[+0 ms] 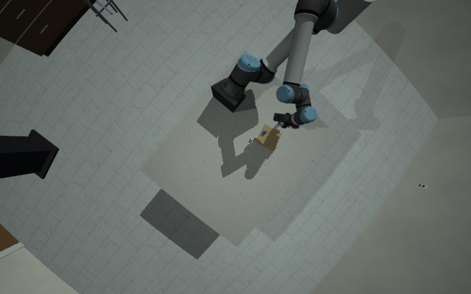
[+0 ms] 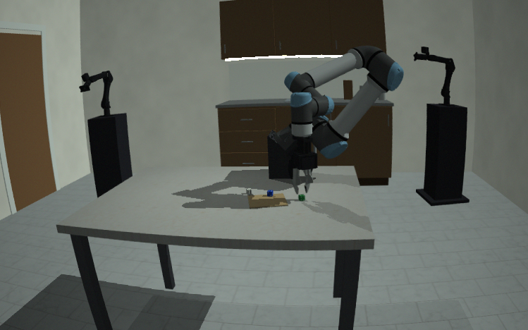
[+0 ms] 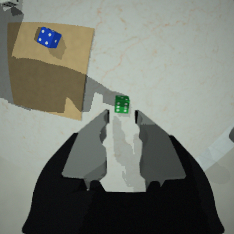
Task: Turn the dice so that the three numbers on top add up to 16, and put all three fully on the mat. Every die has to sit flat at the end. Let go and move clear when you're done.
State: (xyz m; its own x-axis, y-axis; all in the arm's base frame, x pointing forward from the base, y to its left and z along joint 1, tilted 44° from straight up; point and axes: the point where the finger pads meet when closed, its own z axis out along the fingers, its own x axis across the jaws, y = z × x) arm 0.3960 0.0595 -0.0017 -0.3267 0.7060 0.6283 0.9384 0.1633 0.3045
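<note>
The green die (image 1: 280, 123) (image 2: 302, 197) (image 3: 122, 104) lies on the table, off the mat; its top number is hard to read. My gripper (image 2: 302, 192) (image 3: 122, 110) is partly open and empty, above the table, with the green die just beyond its fingertips in the wrist view. The blue die (image 1: 264, 132) (image 2: 270, 193) (image 3: 49, 37) sits on the tan mat (image 1: 273, 139) (image 2: 269, 202) (image 3: 87, 50) and appears to show four pips on top. The white die (image 1: 252, 139) (image 2: 249, 191) (image 3: 9, 3) is off the mat, cut by the wrist view's edge; its top is unclear.
The arm's base (image 1: 227, 95) stands on the table (image 1: 200, 183) (image 2: 216, 225) behind the mat. The arm's shadow falls over part of the mat. Two black pedestals (image 2: 107, 156) (image 2: 445, 151) with small arms stand away from the table.
</note>
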